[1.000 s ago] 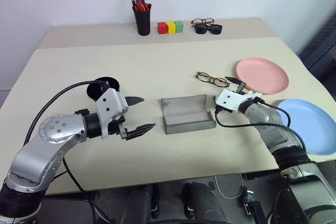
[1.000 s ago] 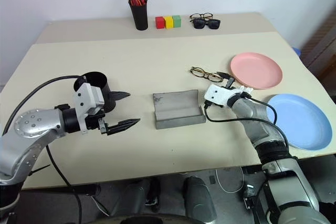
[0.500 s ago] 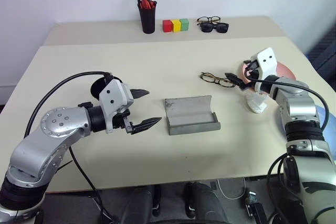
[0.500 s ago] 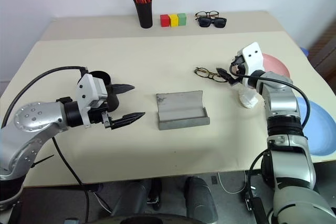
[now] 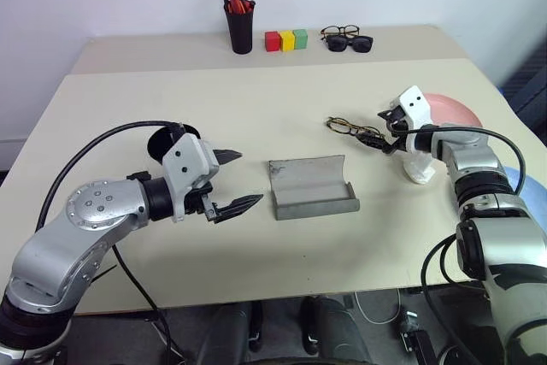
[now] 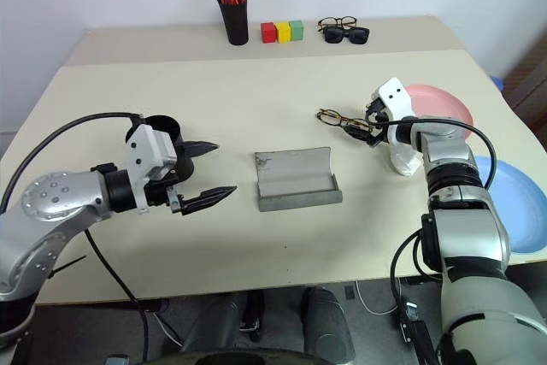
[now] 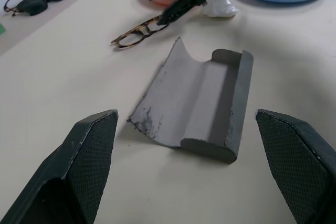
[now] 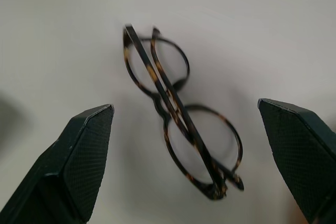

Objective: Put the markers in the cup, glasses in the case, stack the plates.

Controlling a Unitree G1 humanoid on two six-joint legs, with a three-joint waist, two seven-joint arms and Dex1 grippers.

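right end effector (image 5: 382, 132) has reached glasses (image 5: 352, 130)

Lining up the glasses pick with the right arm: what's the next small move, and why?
Probably ease the right gripper forward and down over the glasses, then close. Its fingers stand open on either side of the folded frame, which lies flat on the table, not yet gripped. The case lies open nearby, ready to take them.
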